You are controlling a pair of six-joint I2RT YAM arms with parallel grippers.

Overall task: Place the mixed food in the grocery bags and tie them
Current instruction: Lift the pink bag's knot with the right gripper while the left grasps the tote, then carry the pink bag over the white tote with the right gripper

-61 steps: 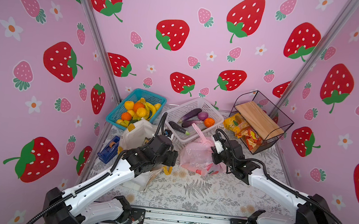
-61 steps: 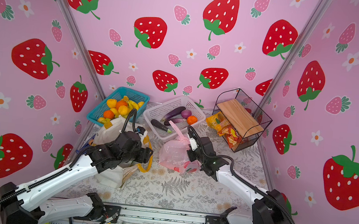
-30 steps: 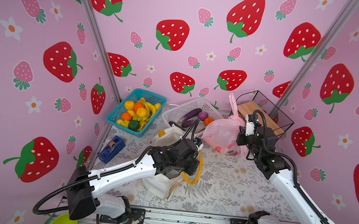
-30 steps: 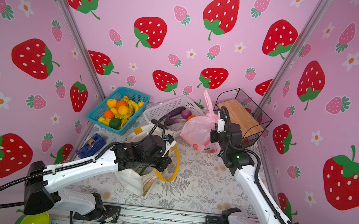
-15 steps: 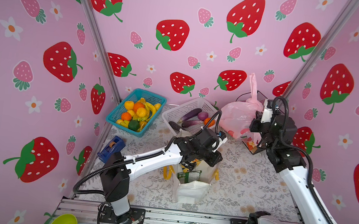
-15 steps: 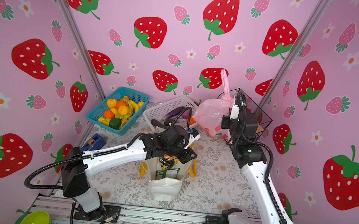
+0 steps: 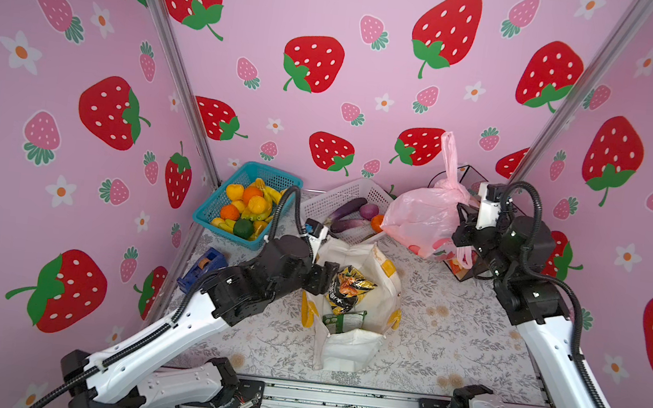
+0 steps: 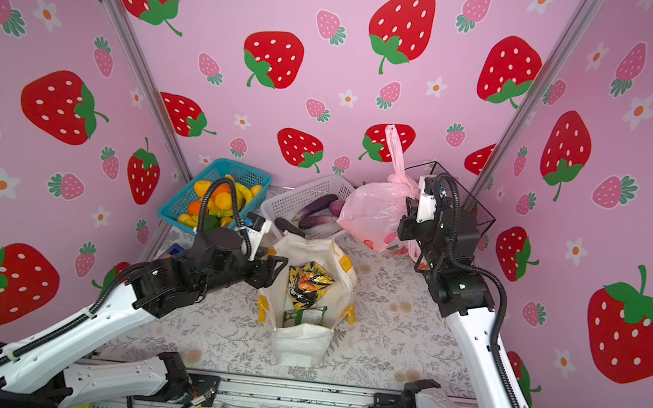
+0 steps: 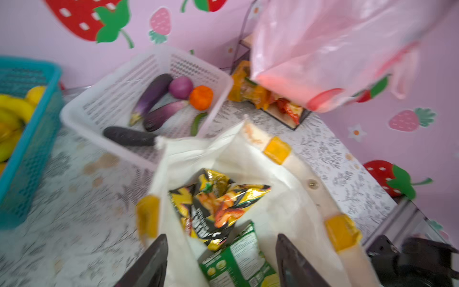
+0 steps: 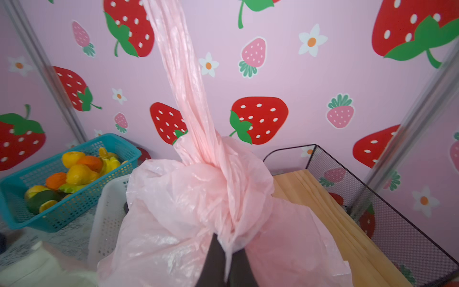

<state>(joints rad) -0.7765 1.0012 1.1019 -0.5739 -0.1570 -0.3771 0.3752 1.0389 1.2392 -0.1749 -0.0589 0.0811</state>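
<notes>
Left gripper (image 9: 221, 238): since a second earlier it had brought the white tote (image 7: 346, 343) to mid-table and let go; fingers spread, empty, at its rim.
Right gripper (image 10: 224, 248): fingers pressed together, pinching the pink bag (image 7: 415, 219) by its knot, aloft beside the wire basket (image 10: 385, 211).
Tote contents: yellow snack packet (image 7: 349, 287), green snack packet (image 7: 343, 320).

A blue basket (image 7: 273, 178) sits beside a white mesh basket (image 7: 353, 193). A black wire basket (image 8: 478, 218) fills the corner, and a blue tape dispenser (image 7: 203, 264) lies by the wall.
</notes>
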